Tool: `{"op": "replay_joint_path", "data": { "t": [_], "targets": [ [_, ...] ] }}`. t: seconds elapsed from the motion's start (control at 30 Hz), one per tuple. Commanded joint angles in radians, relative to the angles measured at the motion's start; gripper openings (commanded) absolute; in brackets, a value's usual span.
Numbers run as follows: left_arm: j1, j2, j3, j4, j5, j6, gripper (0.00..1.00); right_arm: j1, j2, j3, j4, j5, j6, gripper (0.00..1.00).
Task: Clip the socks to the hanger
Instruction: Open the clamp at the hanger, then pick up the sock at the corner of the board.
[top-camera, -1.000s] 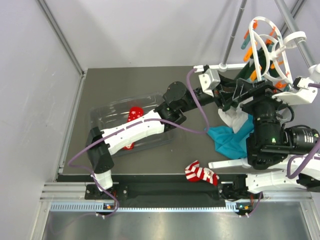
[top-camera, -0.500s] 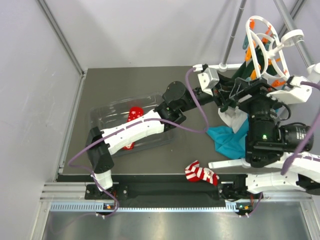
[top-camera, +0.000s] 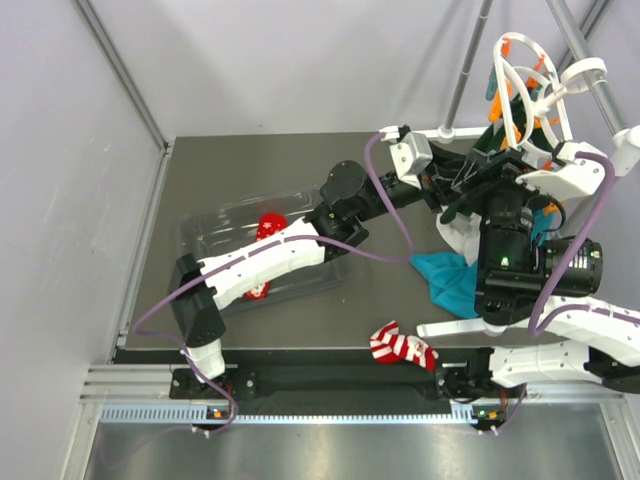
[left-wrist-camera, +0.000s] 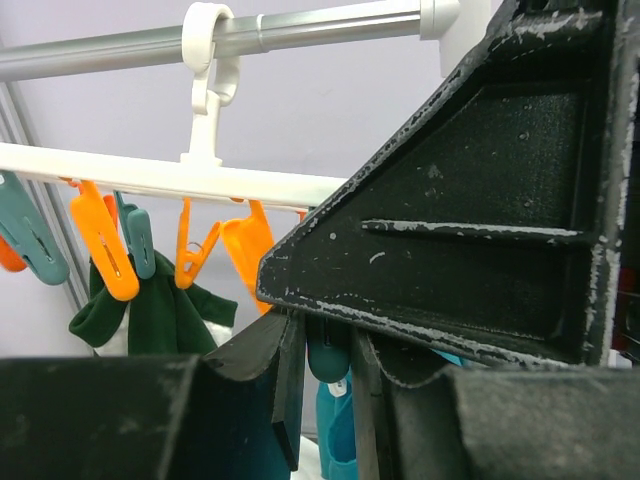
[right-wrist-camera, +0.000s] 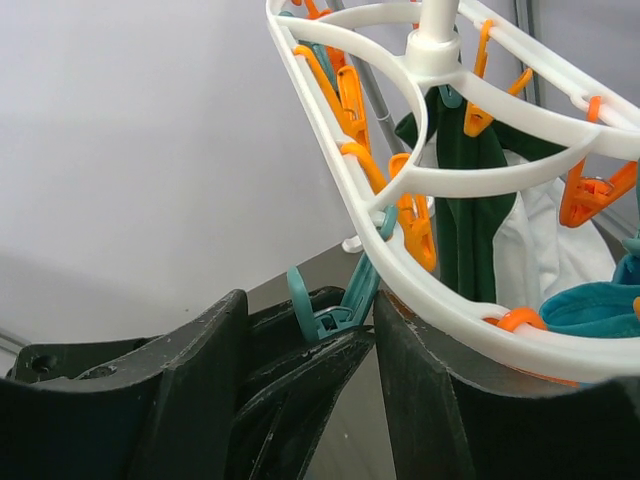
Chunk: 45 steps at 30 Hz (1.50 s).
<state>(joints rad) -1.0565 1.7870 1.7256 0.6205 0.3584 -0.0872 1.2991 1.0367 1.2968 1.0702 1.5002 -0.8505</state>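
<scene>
The white round hanger (top-camera: 520, 75) hangs from a grey pole at the back right, with orange and teal pegs under its ring (right-wrist-camera: 350, 190). My left gripper (left-wrist-camera: 327, 360) is raised to it and shut on a teal peg (left-wrist-camera: 333, 350). My right gripper (right-wrist-camera: 310, 310) stands open around that peg (right-wrist-camera: 335, 300) and the left fingertips. Its right finger (right-wrist-camera: 440, 400) touches the hanger rim. The striped sock (top-camera: 403, 350) lies at the table's front edge. A red sock (top-camera: 268, 227) lies in the clear tray (top-camera: 210, 225), partly hidden under the left arm.
Dark green (right-wrist-camera: 465, 200), white (right-wrist-camera: 530, 250) and teal (right-wrist-camera: 600, 305) cloths hang from the hanger's pegs. The teal and white ones hang above the table. Grey rack poles (top-camera: 470, 60) rise at the back right.
My right arm has shifted slightly left, its jaws narrowing a little. The hanger has tilted. My left gripper has shifted slightly, still shut on the peg.
</scene>
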Motion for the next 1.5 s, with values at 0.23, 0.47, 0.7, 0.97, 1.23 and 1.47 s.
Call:
{"op": "replay_joint_path", "data": {
  "t": [0.23,0.47,0.7,0.97,1.23,1.47],
  "targets": [
    [-0.003,-0.066,0.005,0.077,0.04,0.004,0.0,-0.023,-0.046,0.019,-0.013,0.175,-0.018,0.25],
    [0.003,-0.067,0.0,0.053,0.011,-0.009,0.42,-0.023,-0.029,0.038,-0.015,0.184,-0.041,0.0],
    [0.043,-0.155,-0.119,0.016,0.02,-0.045,0.7,-0.032,-0.04,0.024,-0.016,0.184,-0.047,0.0],
    [0.052,-0.366,-0.34,-0.163,0.114,-0.132,0.7,-0.035,-0.036,0.033,-0.016,0.192,-0.088,0.0],
    [0.008,-0.525,-0.647,-0.438,-0.01,-0.286,0.64,-0.037,-0.047,0.012,-0.016,0.199,-0.11,0.0],
    [-0.305,-0.451,-0.736,-0.544,-0.43,-0.108,0.64,-0.034,-0.079,-0.036,-0.013,0.204,-0.098,0.0]
  ]
}}
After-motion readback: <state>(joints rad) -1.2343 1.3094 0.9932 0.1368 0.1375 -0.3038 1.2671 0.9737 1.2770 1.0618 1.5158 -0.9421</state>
